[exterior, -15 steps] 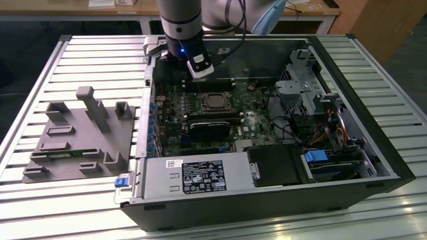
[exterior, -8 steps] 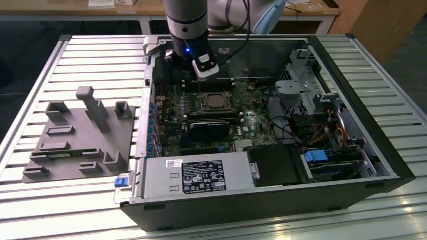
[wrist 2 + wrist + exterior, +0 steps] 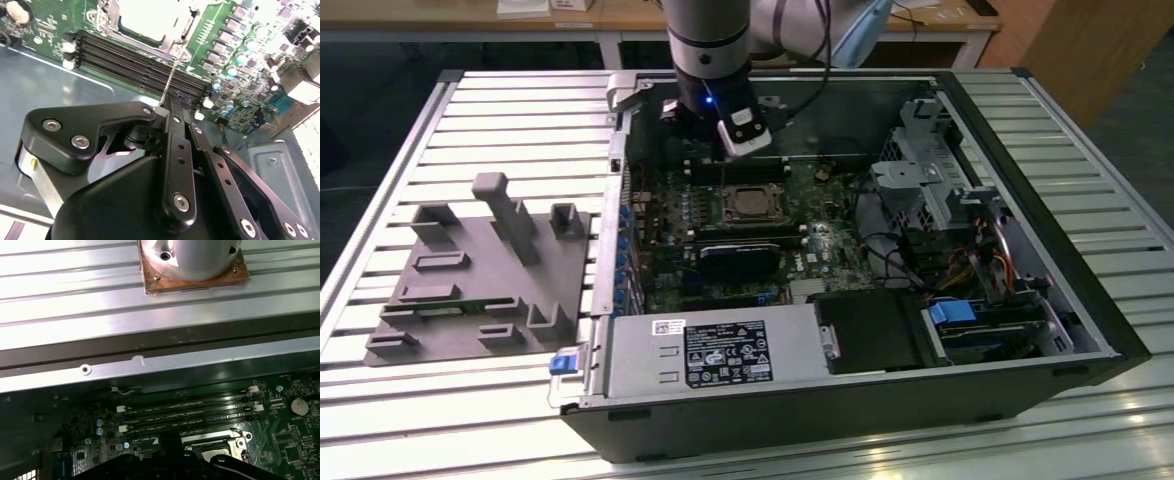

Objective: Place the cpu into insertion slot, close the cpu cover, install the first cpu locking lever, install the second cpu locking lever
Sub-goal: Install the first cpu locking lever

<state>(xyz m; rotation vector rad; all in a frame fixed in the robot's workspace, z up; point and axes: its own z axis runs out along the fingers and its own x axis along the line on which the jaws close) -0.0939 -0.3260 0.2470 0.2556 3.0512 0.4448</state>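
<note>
The cpu lies flat in the insertion slot on the motherboard, its pale metal top showing through the window of the cpu cover, which lies down over it. A thin metal locking lever rises from the socket's corner to the tips of my gripper. The black fingers meet beside the lever's end. In the exterior view the gripper hangs just behind the socket, inside the open case.
Long black memory slots run between socket and gripper. A black block sits in front of the socket. The power supply and drive cage crowd the case. A grey fixture tray lies on the exterior view's left.
</note>
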